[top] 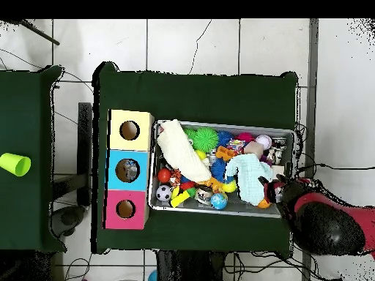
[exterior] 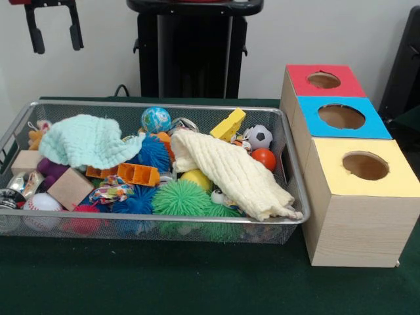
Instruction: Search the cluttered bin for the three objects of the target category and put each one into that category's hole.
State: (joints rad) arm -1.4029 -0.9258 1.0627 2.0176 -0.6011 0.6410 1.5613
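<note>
Front view: the gripper hangs with jaws apart, high above the bin.

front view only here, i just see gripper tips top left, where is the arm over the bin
observer: overhead, the arm sits at the bin's end by the mint cloth, over that corner; your gripper is open.
operator: anything in the blue hole
observer: overhead, the hole shows mottled shapes inside; I cannot tell what.
operator: anything beyond the boxes
observer: a green cup sits on the neighbouring table.
</note>
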